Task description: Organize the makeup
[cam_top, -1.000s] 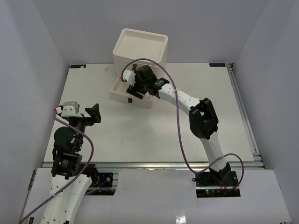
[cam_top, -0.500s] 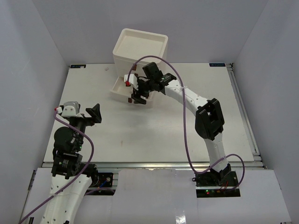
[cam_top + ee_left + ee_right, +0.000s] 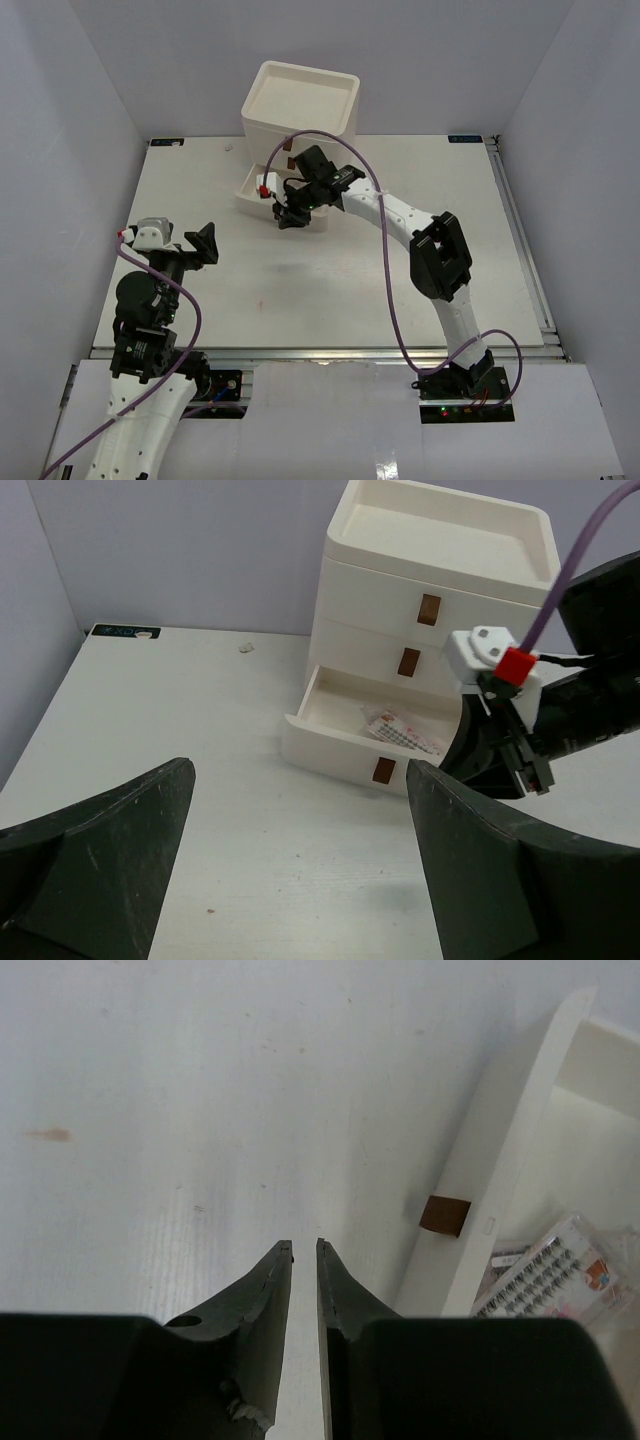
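Makeup packet (image 3: 403, 730), the flat white one with red print, lies inside the pulled-out bottom drawer (image 3: 330, 742) of the chest (image 3: 440, 590), so it looks stowed. Your right tool (image 3: 304, 1245) hangs over the table (image 3: 150, 1110) just beside the drawer front and its brown handle (image 3: 444, 1215). Its fingers are drawn almost together with nothing between them, placed, I judge, to push the drawer closed. Your left tool (image 3: 203, 245) waits wide apart and empty, well away. Only the wrist views show you the packet; from above you cannot make it out.
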You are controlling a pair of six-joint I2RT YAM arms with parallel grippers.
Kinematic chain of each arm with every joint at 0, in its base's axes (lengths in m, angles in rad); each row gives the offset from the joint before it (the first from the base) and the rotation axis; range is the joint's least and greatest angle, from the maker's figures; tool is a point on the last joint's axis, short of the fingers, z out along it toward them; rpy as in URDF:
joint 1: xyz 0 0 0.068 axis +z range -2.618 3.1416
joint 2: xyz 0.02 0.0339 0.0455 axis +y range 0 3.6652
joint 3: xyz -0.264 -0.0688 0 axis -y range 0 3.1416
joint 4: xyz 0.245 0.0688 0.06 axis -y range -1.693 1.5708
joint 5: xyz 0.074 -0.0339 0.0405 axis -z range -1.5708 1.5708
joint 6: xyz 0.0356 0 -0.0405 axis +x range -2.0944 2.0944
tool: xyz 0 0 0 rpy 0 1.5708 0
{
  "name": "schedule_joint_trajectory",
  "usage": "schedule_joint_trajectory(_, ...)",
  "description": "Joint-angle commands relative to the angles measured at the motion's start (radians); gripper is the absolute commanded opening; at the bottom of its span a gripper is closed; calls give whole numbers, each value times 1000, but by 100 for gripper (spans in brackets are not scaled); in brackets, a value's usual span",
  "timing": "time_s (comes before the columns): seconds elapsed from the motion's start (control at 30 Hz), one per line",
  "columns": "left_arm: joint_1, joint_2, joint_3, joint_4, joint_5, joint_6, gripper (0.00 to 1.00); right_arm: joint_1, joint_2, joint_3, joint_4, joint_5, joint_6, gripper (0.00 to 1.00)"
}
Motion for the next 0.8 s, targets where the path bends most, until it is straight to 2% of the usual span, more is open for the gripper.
schedule_joint_trajectory(0.0,-4,11,-12,17,20,0,98,13,54,22,107,231,120,21)
schedule_joint_trajectory(0.2,-4,12,-12,18,22,0,98,19,113,40,192,456,186,22)
schedule_joint_trajectory(0.3,-4,12,-12,19,24,0,98,19,125,36,250,623,223,26)
schedule_joint_trajectory(0.43,-4,13,-12,21,27,0,98,19,142,35,332,761,252,33)
schedule_joint_trajectory(0.5,-4,16,-12,19,27,-1,98,19,154,40,366,811,255,39)
schedule_joint_trajectory(0.77,-4,20,-12,19,27,-1,98,19,194,51,460,894,192,76)
